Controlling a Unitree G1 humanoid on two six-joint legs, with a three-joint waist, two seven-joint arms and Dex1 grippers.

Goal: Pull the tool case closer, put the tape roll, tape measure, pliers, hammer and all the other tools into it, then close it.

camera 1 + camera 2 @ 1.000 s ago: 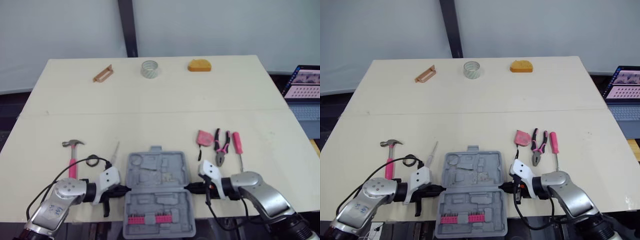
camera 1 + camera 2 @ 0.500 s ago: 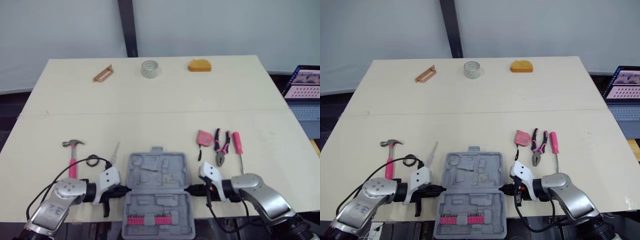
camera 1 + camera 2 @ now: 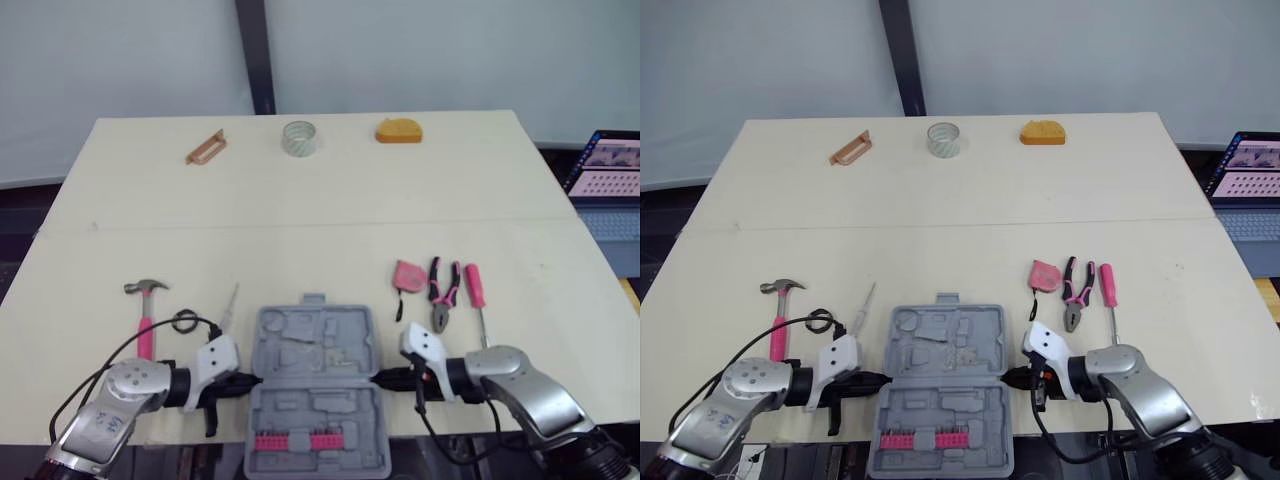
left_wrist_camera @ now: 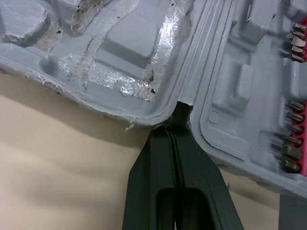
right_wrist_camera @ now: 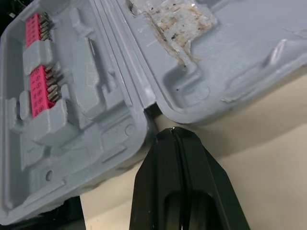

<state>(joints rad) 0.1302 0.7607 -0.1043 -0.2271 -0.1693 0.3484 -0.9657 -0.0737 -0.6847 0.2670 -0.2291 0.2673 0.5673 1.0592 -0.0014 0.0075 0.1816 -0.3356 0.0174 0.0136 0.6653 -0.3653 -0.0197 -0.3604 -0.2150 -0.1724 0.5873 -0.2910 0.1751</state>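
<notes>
Tool case [image 3: 315, 385], open and flat at the near edge of the surface [image 3: 300, 210], its near half holding a pink bit row [image 3: 290, 441]. The left gripper [image 3: 250, 380] sits at the case's left hinge end, the right gripper [image 3: 383, 378] at its right hinge end. Both pairs of fingers [image 4: 168, 158] are pressed together, tips at the hinge notches. Hammer [image 3: 146, 310] left of the case; tape measure [image 3: 408, 275], pliers [image 3: 440, 295] and screwdriver [image 3: 475, 290] beyond its right corner; tape roll [image 3: 298, 137] far beyond it.

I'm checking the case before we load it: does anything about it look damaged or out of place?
Yes: in the tool case, the far half holds crusty, flaking residue, and the near half hangs over the table edge.
</notes>
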